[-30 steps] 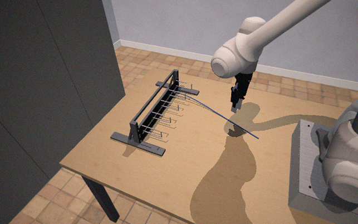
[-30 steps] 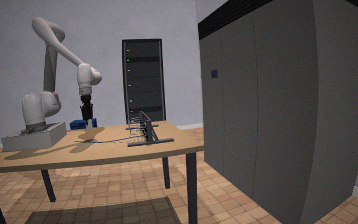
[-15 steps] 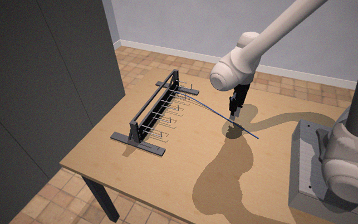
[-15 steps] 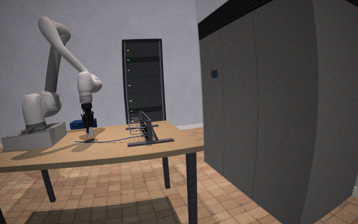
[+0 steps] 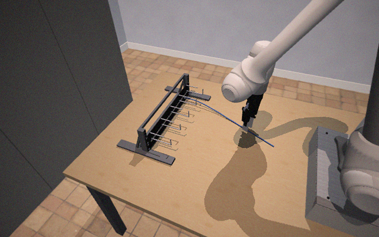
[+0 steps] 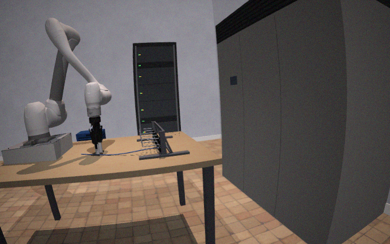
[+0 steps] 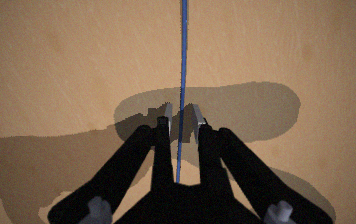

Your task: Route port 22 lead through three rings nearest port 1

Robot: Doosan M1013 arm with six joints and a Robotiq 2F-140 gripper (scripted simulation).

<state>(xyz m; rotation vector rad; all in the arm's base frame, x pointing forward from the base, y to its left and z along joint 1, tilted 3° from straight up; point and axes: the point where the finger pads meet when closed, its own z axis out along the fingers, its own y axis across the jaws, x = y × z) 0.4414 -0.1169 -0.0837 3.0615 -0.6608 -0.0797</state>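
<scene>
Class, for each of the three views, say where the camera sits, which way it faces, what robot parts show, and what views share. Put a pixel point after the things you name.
Top: above the table (image 5: pixel 180 183), looking down obliquely; arm (image 5: pixel 280 44) (image 6: pixel 73 61), fingers (image 5: pixel 248 128) (image 6: pixel 98 153) and base show.
Exterior: beside the table, looking across it; whole arm shows.
Wrist: on the arm's end, looking down past the fingers.
All share the blue lead (image 5: pixel 220 113) (image 6: pixel 126 152) (image 7: pixel 184 45).
</scene>
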